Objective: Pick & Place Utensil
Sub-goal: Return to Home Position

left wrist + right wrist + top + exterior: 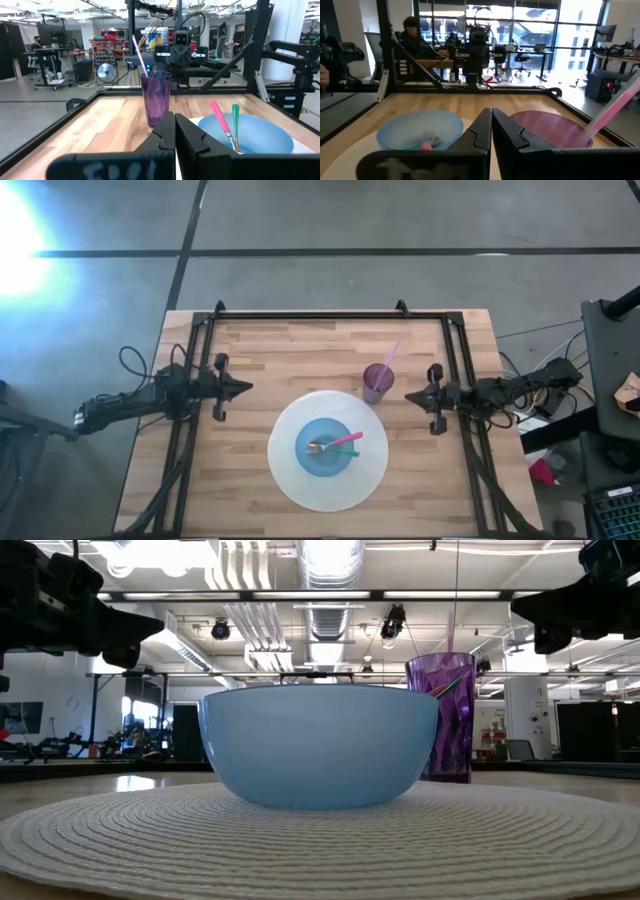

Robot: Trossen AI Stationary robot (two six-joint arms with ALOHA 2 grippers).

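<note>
Two utensils, the red fork [349, 439] and the green spoon [347, 451], lie together inside the blue bowl [328, 448]. The purple straw [390, 356] stands in the purple cup [377, 380], which is near the bowl at the edge of the white mat [290, 475] under it. By that layout the placing looks finished, and the step in hand seems to be the retreat to rest. The next move should call for no grasp, only for settling each arm away from the bowl without brushing the cup or its leaning straw. The left tool [245, 388] hangs over the desk [280, 350] well to the bowl's left, its fingers pressed together on nothing. The right tool [410, 396] hangs to the bowl's right, just beside the cup but apart from it, likewise closed and empty.
</note>
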